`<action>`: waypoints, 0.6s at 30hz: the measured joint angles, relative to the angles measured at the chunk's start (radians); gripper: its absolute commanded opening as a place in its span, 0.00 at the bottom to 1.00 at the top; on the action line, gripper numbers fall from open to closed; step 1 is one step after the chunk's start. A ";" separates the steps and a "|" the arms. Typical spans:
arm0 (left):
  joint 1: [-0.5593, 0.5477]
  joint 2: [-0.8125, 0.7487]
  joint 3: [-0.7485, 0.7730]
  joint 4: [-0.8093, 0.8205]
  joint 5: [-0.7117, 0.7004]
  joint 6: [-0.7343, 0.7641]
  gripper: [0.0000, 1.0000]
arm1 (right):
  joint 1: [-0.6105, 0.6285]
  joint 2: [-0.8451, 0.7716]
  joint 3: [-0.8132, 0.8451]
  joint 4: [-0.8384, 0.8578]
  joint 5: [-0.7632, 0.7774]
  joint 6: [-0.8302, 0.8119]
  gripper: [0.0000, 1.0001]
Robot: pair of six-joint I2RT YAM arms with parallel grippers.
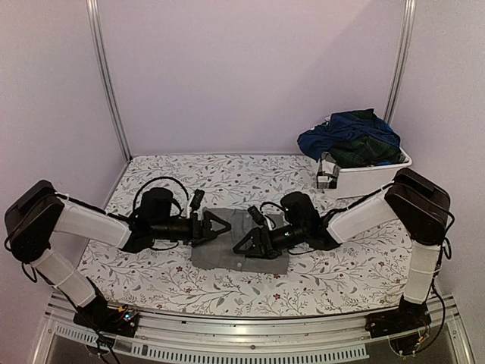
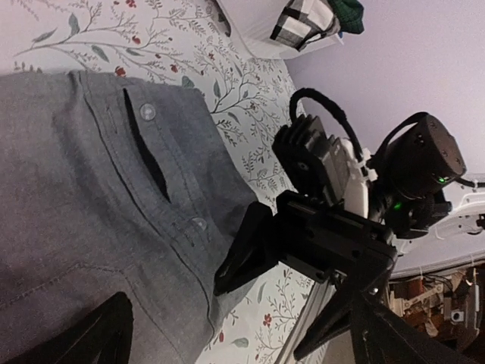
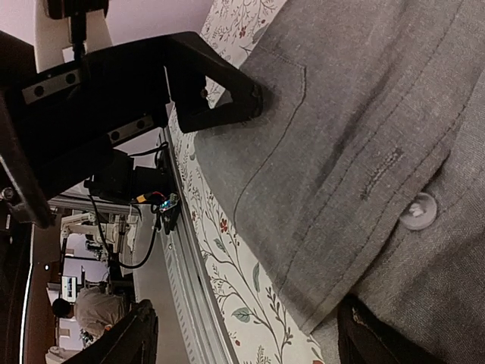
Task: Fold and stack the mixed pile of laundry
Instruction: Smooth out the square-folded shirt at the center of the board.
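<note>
Both spread wide, left claw (image 1: 217, 227), right claw (image 1: 248, 241), at grey garment (image 1: 216, 256)

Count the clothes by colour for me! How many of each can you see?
Grey garment: 1
Navy blue garment: 1
Dark green plaid garment: 1
Black-and-white checked cloth: 1
Total: 4 that show. The last three sit in the white bin, and more may be hidden under them.
</note>
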 measured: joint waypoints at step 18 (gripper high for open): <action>-0.002 -0.092 -0.141 -0.035 -0.102 -0.058 1.00 | -0.052 -0.066 -0.249 0.285 -0.094 0.175 0.75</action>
